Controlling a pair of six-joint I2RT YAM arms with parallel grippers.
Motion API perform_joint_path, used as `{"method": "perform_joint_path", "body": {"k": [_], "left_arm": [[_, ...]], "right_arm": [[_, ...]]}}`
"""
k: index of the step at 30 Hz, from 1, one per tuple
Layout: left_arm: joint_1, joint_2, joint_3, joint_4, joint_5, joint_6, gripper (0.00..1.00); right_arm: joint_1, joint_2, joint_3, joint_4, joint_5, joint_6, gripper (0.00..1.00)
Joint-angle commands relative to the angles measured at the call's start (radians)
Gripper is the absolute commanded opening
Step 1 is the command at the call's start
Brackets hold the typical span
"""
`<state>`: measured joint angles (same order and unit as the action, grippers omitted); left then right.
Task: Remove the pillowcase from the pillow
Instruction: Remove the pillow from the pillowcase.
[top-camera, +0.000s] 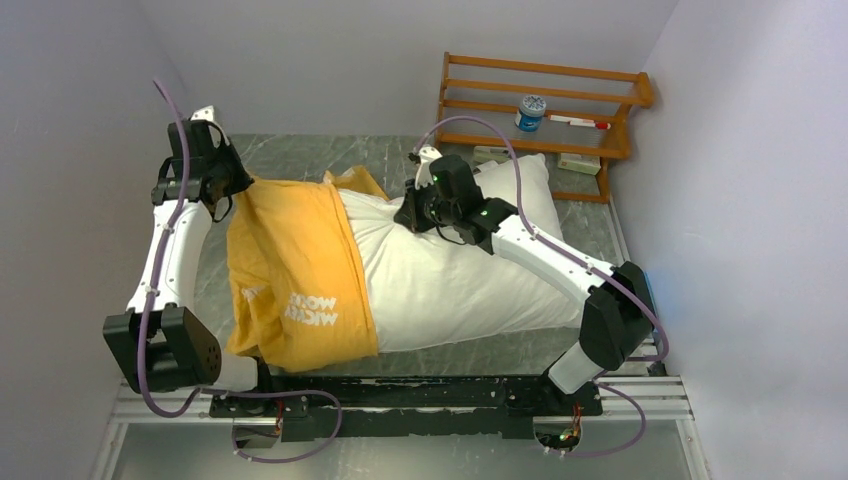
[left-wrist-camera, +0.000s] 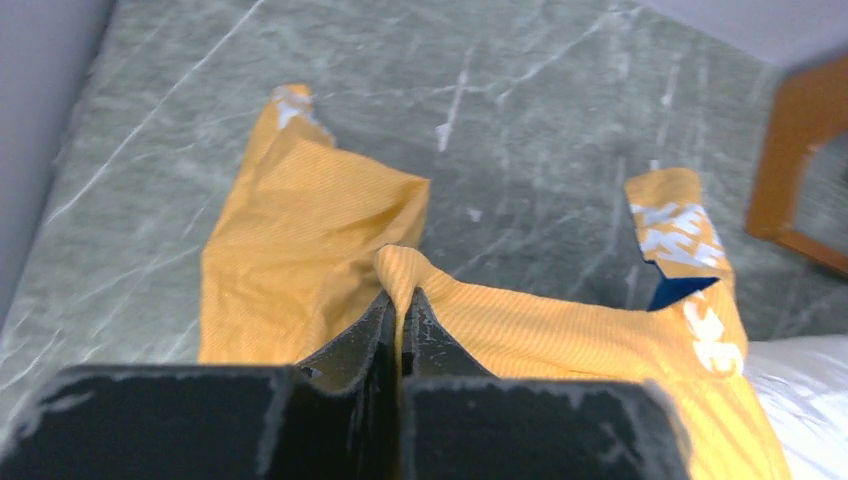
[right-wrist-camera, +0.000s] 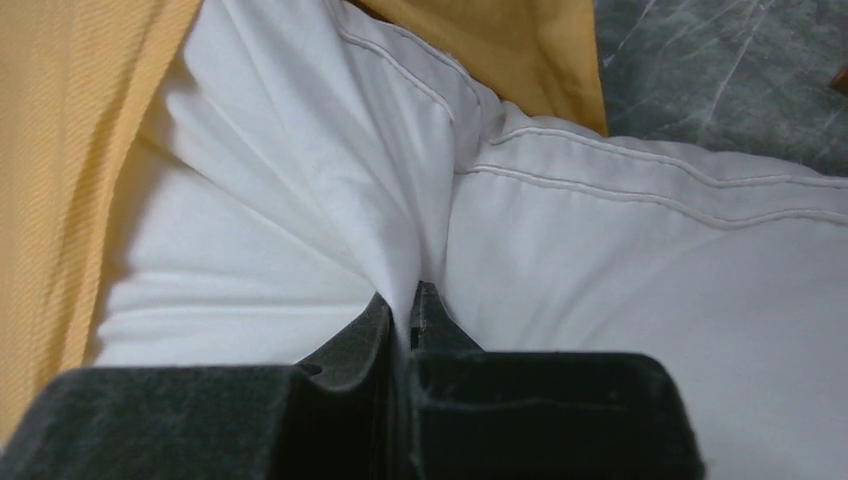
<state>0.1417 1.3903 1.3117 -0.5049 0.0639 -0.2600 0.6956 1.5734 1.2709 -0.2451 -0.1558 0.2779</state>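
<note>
The pillowcase (top-camera: 290, 270) shows its yellow-orange side with white lettering and covers the left end of the white pillow (top-camera: 460, 270), which lies across the grey table. My left gripper (top-camera: 228, 192) is at the pillowcase's far left edge, shut on a fold of the yellow fabric (left-wrist-camera: 400, 275). A blue inner patch shows at the pillowcase's far corner (left-wrist-camera: 680, 290). My right gripper (top-camera: 412, 215) rests on the pillow's far edge, shut on a pinch of the white pillow fabric (right-wrist-camera: 405, 290). The pillowcase's open rim (right-wrist-camera: 60, 200) lies left of that pinch.
A wooden rack (top-camera: 545, 110) stands at the back right with a small blue-capped jar (top-camera: 531, 112) and a marker (top-camera: 578, 122) on it. White walls close in left, back and right. Bare grey marble-pattern table (left-wrist-camera: 500, 120) lies beyond the pillowcase.
</note>
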Motion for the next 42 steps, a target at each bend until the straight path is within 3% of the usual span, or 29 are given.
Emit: {"method": "perform_joint_path", "body": {"k": [1, 5, 8, 11, 14, 15, 18, 21, 26, 30, 32, 36, 39, 42], "left_arm": [[0.032, -0.029, 0.047, -0.01, -0.347, 0.016, 0.05], [0.066, -0.043, 0.048, -0.041, -0.498, -0.008, 0.05], [0.085, -0.05, 0.058, -0.057, -0.501, -0.031, 0.05], [0.09, -0.051, 0.051, -0.048, -0.427, -0.05, 0.05], [0.09, -0.046, 0.022, -0.012, -0.247, -0.036, 0.05], [0.09, -0.042, 0.013, -0.016, -0.179, -0.049, 0.15], [0.09, -0.053, -0.052, 0.025, 0.055, -0.087, 0.58], [0.089, -0.099, -0.144, 0.082, 0.201, -0.123, 0.95], [0.085, -0.175, -0.226, 0.073, 0.335, -0.131, 0.97], [0.062, -0.255, -0.316, 0.072, 0.405, -0.119, 0.97], [0.02, -0.275, -0.34, 0.019, 0.365, -0.109, 0.97], [-0.144, -0.301, -0.352, -0.052, 0.205, -0.057, 0.97], [-0.236, -0.323, -0.378, -0.083, 0.133, -0.054, 0.97], [-0.244, -0.371, -0.428, -0.087, 0.159, -0.054, 0.97]], "right_arm": [[-0.066, 0.03, -0.018, -0.237, 0.23, 0.005, 0.0], [-0.171, 0.005, -0.013, -0.229, 0.247, 0.049, 0.0], [-0.236, -0.008, 0.009, -0.224, 0.223, 0.048, 0.0], [-0.245, 0.0, 0.051, -0.239, 0.234, 0.05, 0.0], [-0.243, -0.01, 0.05, -0.206, 0.164, 0.056, 0.0], [-0.241, -0.01, 0.044, -0.195, 0.12, 0.061, 0.0], [-0.228, 0.007, 0.045, -0.201, 0.09, 0.067, 0.0], [-0.222, 0.019, 0.044, -0.215, 0.064, 0.067, 0.0], [-0.221, 0.003, 0.052, -0.231, -0.003, 0.061, 0.09], [-0.21, -0.025, 0.114, -0.282, -0.061, 0.037, 0.32], [-0.19, -0.052, 0.136, -0.303, -0.065, 0.023, 0.46], [-0.121, -0.122, 0.152, -0.316, -0.02, 0.009, 0.62], [-0.023, -0.177, 0.122, -0.308, 0.062, 0.018, 0.66], [0.055, -0.228, 0.052, -0.295, 0.148, 0.062, 0.68]]}}
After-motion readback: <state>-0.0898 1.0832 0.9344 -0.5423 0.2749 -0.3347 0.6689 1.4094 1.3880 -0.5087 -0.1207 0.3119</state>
